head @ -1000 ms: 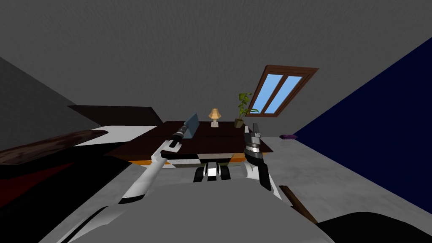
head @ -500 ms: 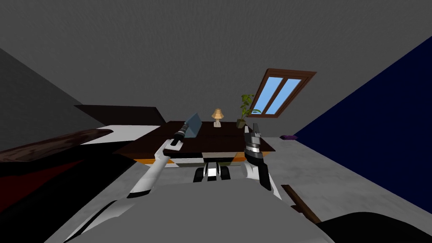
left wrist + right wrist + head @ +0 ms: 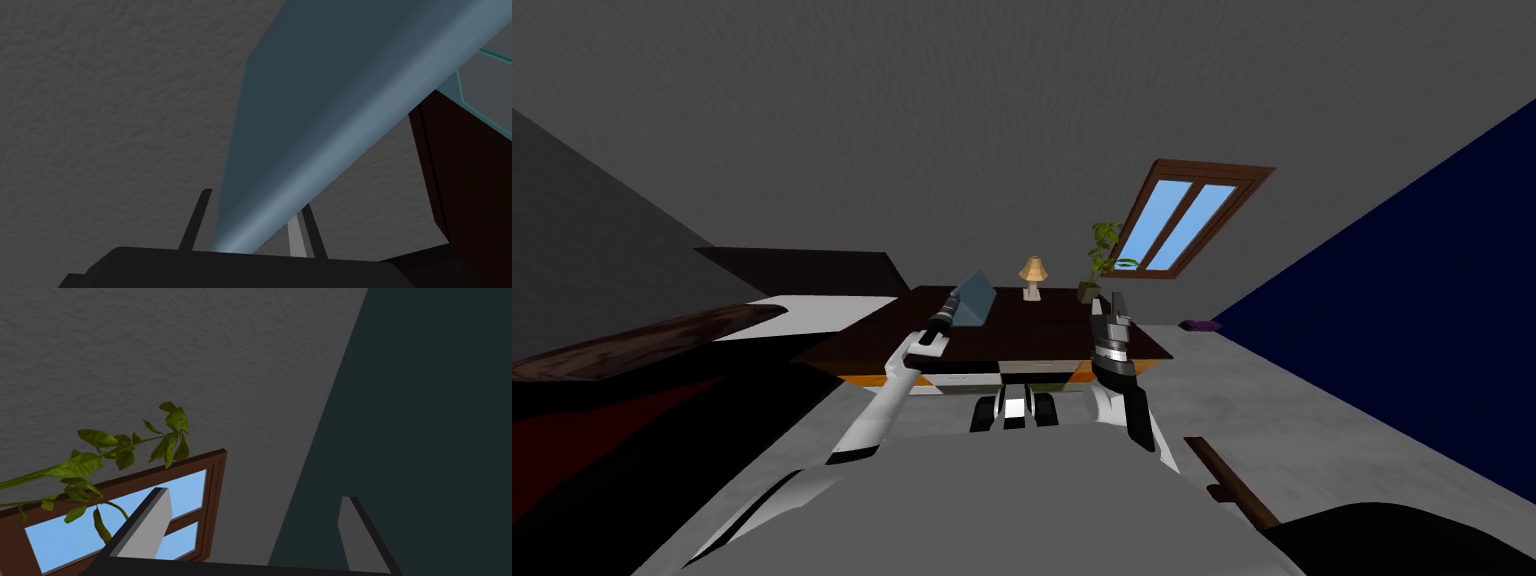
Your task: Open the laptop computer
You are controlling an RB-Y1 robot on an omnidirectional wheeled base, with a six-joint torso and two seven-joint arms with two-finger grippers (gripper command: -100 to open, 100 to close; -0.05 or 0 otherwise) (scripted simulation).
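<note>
Laptop: the blue-grey laptop [image 3: 975,298] sits on the left part of the dark brown worktop [image 3: 1042,340], towards its back, with the lid raised to a slant and partly open.
Left claw: the left claw [image 3: 955,302] reaches in over the worktop's front left corner to the lid's near edge. In the left wrist view the lid [image 3: 310,100] runs out between the two fingers [image 3: 298,235], which stand close on either face and pinch it.
Right claw: the right claw [image 3: 1115,303] points upward over the worktop's front right part, well apart from the laptop. Its fingers [image 3: 150,523] are spread wide with nothing between them.
On the worktop: a small lamp [image 3: 1031,276] with an orange shade stands at the back edge, just right of the lid and apart from it. A potted plant [image 3: 1102,262] stands at the back right corner, near the right claw.
Left side: a bed [image 3: 812,312] with a white top lies along the worktop's left edge, just beside the left forearm, and its dark headboard [image 3: 802,270] lies beyond.
Right side: grey floor [image 3: 1272,400] runs to a navy wall [image 3: 1412,300], with a small purple thing [image 3: 1198,324] at the wall's foot and a brown plank [image 3: 1227,482] nearer me.
Behind: a grey wall [image 3: 962,150] rises past the lid, and a wood-framed window [image 3: 1190,218] is set beyond the plant.
Edges: an orange strip [image 3: 872,381] shows under the worktop's front edge.
</note>
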